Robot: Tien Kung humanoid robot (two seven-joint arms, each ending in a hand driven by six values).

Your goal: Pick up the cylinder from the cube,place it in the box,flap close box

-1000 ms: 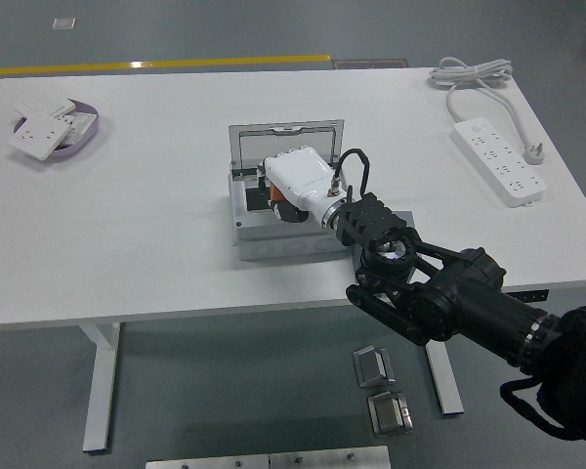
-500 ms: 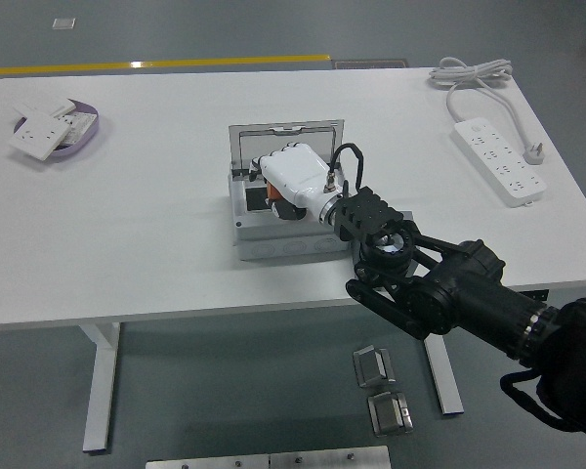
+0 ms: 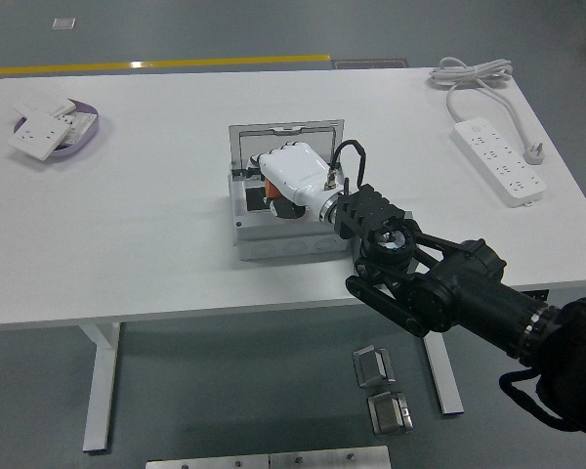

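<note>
A grey box [image 3: 281, 239] stands at the table's middle, its lid [image 3: 283, 143] raised upright at the back. My right hand [image 3: 291, 178], white with a black arm behind it, hovers over the box's open dark inside. Its fingers are curled around an orange cylinder [image 3: 271, 193], of which only a small part shows under the hand. The hand hides most of the box's interior, and I see no cube. My left arm does not appear.
A white power strip [image 3: 503, 161] with its coiled cable [image 3: 474, 73] lies at the right back. A purple tray [image 3: 86, 132] with white switch plates sits at the far left. My right arm crosses the table's near edge [image 3: 176, 315].
My right hand has crept a little back and left over the box, still curled on the orange cylinder. Nothing else has moved.
</note>
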